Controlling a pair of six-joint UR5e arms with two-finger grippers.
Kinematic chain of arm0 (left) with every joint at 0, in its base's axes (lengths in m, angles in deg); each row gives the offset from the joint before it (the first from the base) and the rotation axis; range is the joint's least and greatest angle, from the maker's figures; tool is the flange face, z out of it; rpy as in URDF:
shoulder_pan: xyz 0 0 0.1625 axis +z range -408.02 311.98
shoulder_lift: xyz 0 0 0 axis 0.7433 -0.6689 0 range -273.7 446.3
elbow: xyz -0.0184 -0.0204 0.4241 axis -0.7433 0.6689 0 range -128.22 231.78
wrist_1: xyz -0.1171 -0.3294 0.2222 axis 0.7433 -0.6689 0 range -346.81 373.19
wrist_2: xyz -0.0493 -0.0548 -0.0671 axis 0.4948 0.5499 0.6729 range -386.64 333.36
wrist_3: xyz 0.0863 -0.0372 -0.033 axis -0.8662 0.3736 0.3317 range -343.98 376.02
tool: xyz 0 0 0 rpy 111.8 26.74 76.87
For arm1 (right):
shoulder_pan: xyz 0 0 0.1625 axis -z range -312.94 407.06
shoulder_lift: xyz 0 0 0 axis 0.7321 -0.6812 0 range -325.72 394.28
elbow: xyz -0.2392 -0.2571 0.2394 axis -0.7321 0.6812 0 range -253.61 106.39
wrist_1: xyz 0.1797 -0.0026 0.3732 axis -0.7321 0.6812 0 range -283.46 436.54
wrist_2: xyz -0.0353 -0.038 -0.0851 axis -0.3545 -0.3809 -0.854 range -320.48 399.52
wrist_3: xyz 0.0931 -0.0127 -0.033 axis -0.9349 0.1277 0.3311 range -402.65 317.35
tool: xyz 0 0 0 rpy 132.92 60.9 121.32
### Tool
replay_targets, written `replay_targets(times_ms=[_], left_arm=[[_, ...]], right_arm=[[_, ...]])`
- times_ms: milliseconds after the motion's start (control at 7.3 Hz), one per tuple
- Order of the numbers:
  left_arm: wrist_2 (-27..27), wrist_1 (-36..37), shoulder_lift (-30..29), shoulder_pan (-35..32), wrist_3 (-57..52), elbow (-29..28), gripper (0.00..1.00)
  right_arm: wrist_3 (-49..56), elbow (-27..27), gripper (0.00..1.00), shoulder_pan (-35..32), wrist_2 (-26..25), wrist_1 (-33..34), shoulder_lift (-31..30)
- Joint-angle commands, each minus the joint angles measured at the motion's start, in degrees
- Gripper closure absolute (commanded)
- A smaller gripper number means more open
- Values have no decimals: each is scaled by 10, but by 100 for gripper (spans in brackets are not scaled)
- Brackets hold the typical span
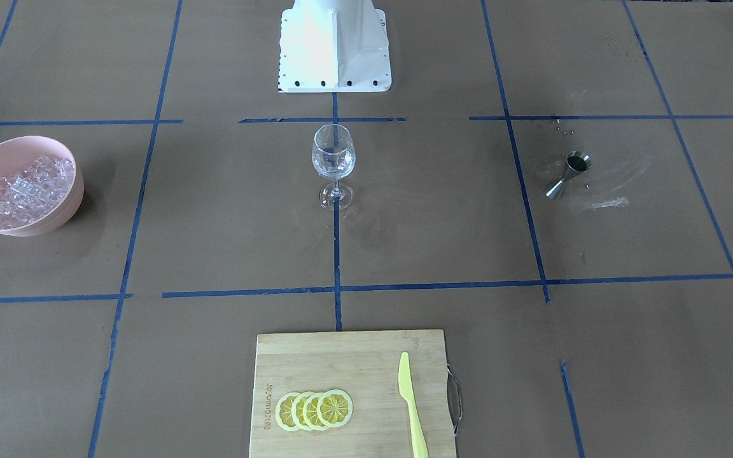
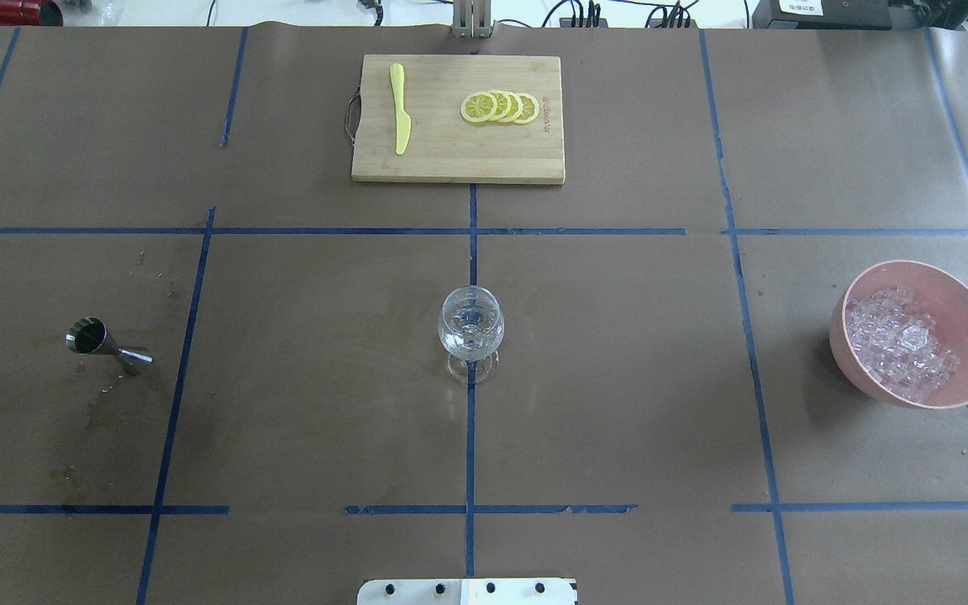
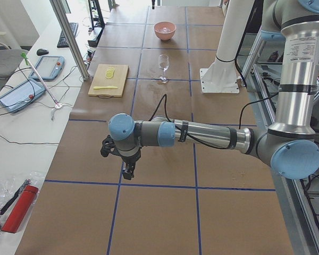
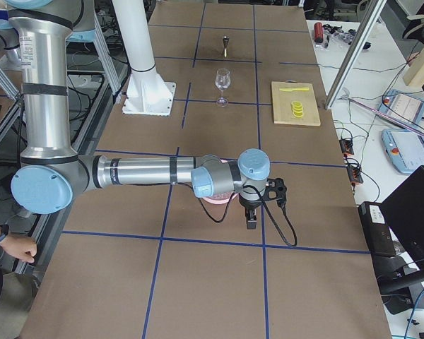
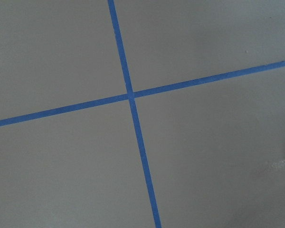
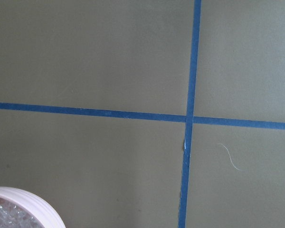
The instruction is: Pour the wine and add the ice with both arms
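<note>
While the left arm (image 3: pixel 202 135) and the right arm (image 4: pixel 141 171) are hanging out toward the two ends of the table (image 2: pixel 618 378), I'm seeing the left gripper (image 3: pixel 128 171) and the right gripper (image 4: pixel 251 220) only from the side cameras, so I'm not able to tell whether either is open or closed. The ice (image 2: pixel 900 340) is sitting heaped in the pink bowl (image 2: pixel 959 307) on the robot's right, the jigger (image 2: pixel 110 346) is standing on its left, and the wine glass (image 2: pixel 470 328) is standing upright between them on the centre line, well apart from both. What I'm worrying about is the glass: it is balancing on a thin stem and a small foot, and with two arms coming in from opposite sides, a wrist or elbow brushing its cup would be tipping it over. The jigger is looking just as shaky, being narrow at the waist, and the table top around it is showing marks, so a slanted grab or a hurried swing would be slopping wine short of the glass. The cubes are small and glassy, so I'm expecting some to be slipping out of a pinch and skittering across the table. The right wrist is hovering just beside the bowl, near enough that a careless descent could be knocking its rim. Both arms reaching the glass together could be colliding.
</note>
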Motion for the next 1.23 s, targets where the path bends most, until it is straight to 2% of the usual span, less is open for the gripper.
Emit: replay_targets(times_ms=[0, 822, 1095], left_arm=[[1, -5, 9, -2, -2, 34, 0], [-1, -9, 8, -1, -4, 30, 0], [6, -9, 15, -3, -3, 45, 0]], right_arm=[[76, -2, 0, -19, -2, 33, 9], [69, -7, 0, -20, 1, 26, 2], [70, -1, 0, -19, 2, 26, 0]])
